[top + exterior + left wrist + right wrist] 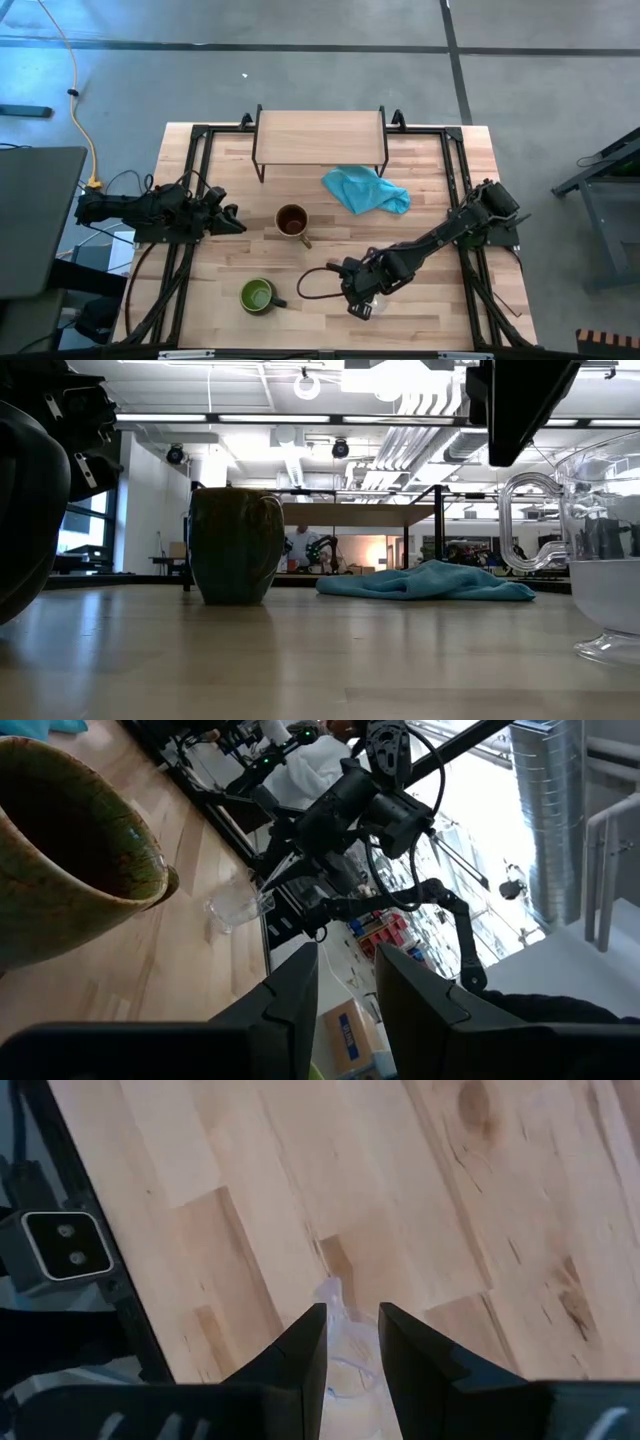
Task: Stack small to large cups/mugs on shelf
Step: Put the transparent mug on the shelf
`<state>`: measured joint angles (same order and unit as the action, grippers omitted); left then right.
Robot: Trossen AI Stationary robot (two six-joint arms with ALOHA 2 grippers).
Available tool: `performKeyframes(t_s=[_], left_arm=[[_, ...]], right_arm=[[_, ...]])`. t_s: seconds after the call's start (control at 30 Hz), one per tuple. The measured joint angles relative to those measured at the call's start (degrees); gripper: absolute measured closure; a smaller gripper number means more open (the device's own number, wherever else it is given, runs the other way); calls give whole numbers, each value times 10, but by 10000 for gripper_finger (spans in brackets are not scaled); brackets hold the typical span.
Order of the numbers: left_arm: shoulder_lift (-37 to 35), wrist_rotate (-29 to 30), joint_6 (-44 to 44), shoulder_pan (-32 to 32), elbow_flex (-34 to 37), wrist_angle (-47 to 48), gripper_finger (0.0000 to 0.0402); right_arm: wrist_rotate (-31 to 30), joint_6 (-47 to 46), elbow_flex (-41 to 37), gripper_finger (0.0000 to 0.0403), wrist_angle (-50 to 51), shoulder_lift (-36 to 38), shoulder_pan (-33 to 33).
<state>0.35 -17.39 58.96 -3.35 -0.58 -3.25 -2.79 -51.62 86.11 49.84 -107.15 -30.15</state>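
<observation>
The small clear glass cup [605, 560] stands upright near the table's front edge, right of centre, with my right gripper [362, 300] hovering above it. The tan-brown mug [292, 222] stands upright on its base at mid-table. The dark mug with green inside [257, 296] stands near the front edge. The shelf [320, 133] stands on its black legs at the far edge with nothing on its board. My left gripper [232, 220] waits level at the left, pointing at the tan-brown mug [60, 850], its fingers apart on nothing. My right gripper has nothing between its two fingers, which come steeply from above. The glass cup's handle [525, 525] sticks out to one side. The cup stays upright, its foot [612, 650] on the table.
A crumpled teal cloth [366, 190] lies between the shelf and the right arm. Black frame rails [190, 160] run along both table sides. Bare wood lies between the mugs and the shelf.
</observation>
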Motion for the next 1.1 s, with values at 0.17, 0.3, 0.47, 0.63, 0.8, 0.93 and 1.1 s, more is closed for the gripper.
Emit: performKeyframes(t_s=[0.17,0.3,0.47,0.63,0.8,0.93,1.1], left_arm=[[0,0,0,0,0,0,311],[0,0,0,0,0,0,311],[0,-1,0,0,0,0,311],[0,-1,0,0,0,0,311],[0,-2,-6,0,0,0,311],[0,-2,-21,0,0,0,311],[0,-2,-21,0,0,0,311]], right_arm=[[1,1,0,320,-12,0,-3],[2,0,0,320,-11,0,-3],[2,-14,0,320,-8,0,-3],[-3,-79,0,320,18,0,-21],[-22,-166,0,320,18,0,-49],[-50,-227,0,320,19,0,-65],[-97,-295,34,320,72,0,-75]])
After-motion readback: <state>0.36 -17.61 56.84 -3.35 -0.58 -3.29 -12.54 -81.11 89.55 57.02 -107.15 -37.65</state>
